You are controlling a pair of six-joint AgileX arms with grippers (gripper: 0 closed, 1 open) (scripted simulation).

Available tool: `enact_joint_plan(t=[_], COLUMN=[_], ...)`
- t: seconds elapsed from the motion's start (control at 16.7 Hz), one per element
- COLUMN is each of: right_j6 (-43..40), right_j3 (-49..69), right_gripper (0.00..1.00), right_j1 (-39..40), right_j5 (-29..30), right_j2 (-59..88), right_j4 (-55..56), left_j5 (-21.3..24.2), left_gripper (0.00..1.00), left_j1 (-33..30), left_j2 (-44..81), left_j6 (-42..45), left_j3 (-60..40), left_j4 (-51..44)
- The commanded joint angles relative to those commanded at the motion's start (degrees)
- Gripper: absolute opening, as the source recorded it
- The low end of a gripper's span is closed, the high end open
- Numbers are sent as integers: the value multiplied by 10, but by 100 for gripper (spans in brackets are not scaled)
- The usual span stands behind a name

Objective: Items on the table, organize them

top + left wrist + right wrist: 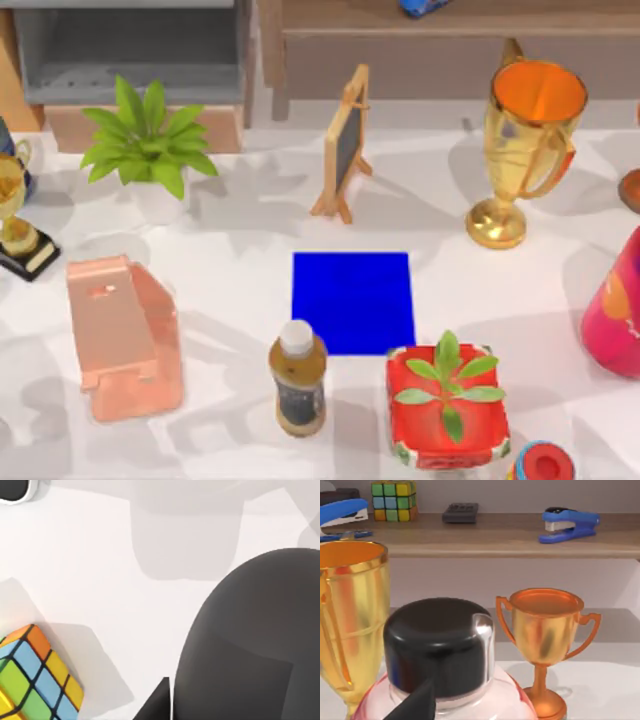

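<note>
Table (232,262): white with faint grey marbling, carrying a blue mat (352,302) at centre. A brown white-capped bottle (298,378) stands upright just beside the mat's near left corner. Its dark label is too small to read.

A gold trophy (525,140) stands at the far right and a pink stand (125,335) at the left. No legible brand or writing on any item.

Left wrist view: the mouse (250,640), a dark grey rounded body, is held up off the white tabletop, near a colour cube (35,680) but apart from it. A dark tip of the left gripper (160,705) sits just beside the mouse.

Right wrist view: the right gripper (420,702) shows as a dark tip in front of a black-capped jar (440,645). Its claw state cannot be told. A blue stapler (567,524) lies on the shelf (500,535) behind.
</note>
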State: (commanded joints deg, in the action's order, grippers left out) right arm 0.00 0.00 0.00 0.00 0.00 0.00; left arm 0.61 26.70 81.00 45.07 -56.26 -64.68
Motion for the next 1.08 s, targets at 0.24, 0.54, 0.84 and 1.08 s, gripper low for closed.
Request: enact_joint_plan(t=[0.24, 0.54, 0.84, 1.08], right_j6=[0, 0, 0, 0], right_j3=[0, 0, 0, 0], right_gripper=[100, 100, 100, 100], right_j1=[0, 0, 0, 0], right_j5=[0, 0, 0, 0], right_j2=[0, 0, 0, 0], right_j4=[0, 0, 0, 0], left_j5=[2, 24, 61, 90], left_gripper=[0, 0, 0, 0], left_j1=[-3, -48, -132, -217], left_j2=[2, 0, -1, 10], left_j6=[-11, -149, -425, -703], left_j3=[-2, -42, -117, -189], left_j4=[1, -1, -6, -12])
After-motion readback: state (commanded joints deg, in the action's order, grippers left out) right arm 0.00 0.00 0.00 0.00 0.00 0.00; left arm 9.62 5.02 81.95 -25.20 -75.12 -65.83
